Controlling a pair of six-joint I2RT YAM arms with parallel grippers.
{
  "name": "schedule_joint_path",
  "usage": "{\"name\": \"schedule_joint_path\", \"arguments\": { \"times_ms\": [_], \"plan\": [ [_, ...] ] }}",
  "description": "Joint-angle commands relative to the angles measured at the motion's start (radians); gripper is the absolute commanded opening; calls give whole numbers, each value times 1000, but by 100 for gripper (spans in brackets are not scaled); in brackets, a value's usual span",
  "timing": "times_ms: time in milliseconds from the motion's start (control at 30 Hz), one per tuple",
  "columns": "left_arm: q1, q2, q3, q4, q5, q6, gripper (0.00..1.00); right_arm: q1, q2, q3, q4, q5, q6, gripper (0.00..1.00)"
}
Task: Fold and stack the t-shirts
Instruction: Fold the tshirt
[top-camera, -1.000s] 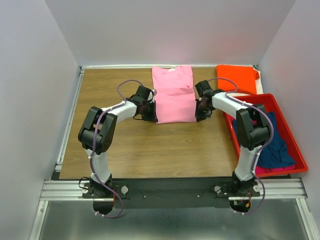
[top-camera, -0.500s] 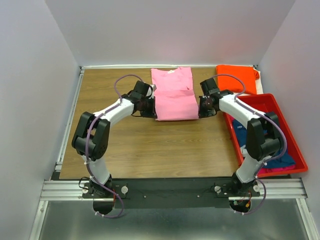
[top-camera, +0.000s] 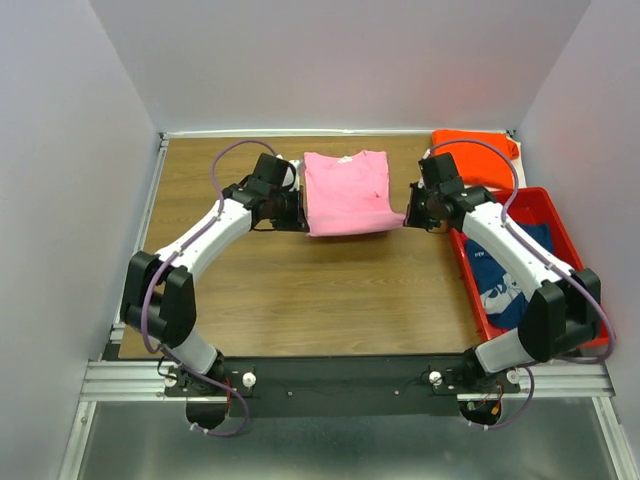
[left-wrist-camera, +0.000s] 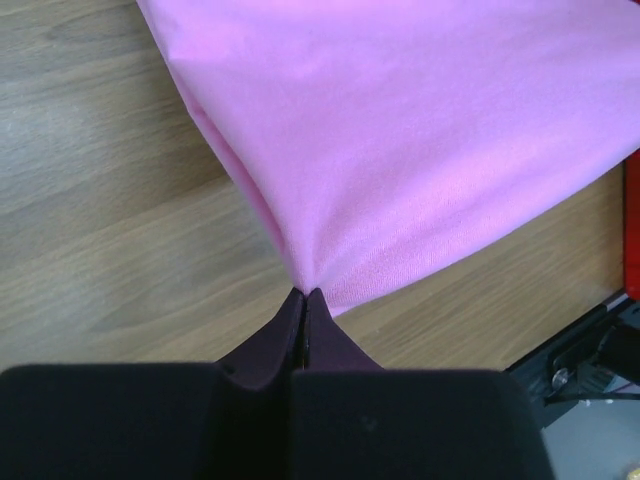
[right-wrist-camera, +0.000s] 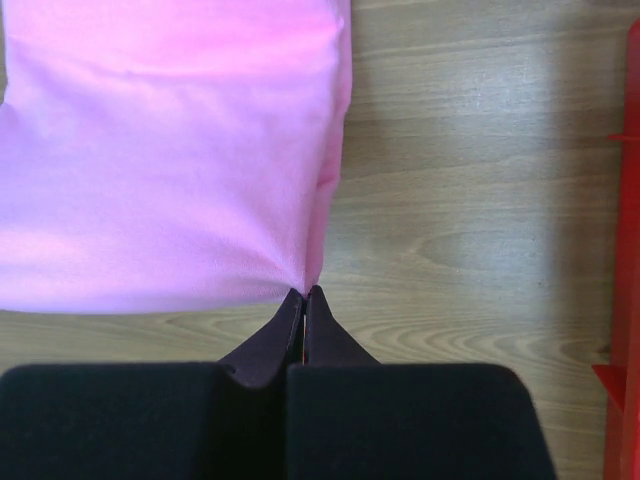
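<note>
A light pink t-shirt (top-camera: 347, 191) lies partly folded at the back middle of the table, its near edge lifted off the wood. My left gripper (top-camera: 303, 212) is shut on its near left corner, and the pink cloth (left-wrist-camera: 400, 140) fans out from the closed tips (left-wrist-camera: 303, 293). My right gripper (top-camera: 406, 214) is shut on the near right corner; the pink cloth (right-wrist-camera: 170, 150) spreads left of its tips (right-wrist-camera: 303, 291). A folded orange t-shirt (top-camera: 475, 152) lies at the back right. A navy t-shirt with white print (top-camera: 510, 275) sits in the red bin.
The red plastic bin (top-camera: 583, 260) stands along the right edge of the table, close beside my right arm. Bare wooden tabletop (top-camera: 330, 290) stretches in front of the pink shirt. Grey walls close in the back and both sides.
Both grippers have lifted the pink shirt's near edge almost straight up, so the shirt looks shorter and its near edge is raised. Both arms have risen.
</note>
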Motion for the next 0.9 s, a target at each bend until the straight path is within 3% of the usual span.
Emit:
{"name": "schedule_joint_path", "arguments": {
  "times_ms": [0, 300, 867],
  "plan": [
    [11, -105, 20, -110, -18, 3, 0, 12, -79, -15, -78, 39, 5, 0],
    [24, -175, -1, -93, 58, -49, 0, 26, -132, 38, -118, 70, 96, 1],
    [154, 134, 240, 16, 166, 30, 0, 26, 334, 483, -111, 291, 64, 0]
  ]
}}
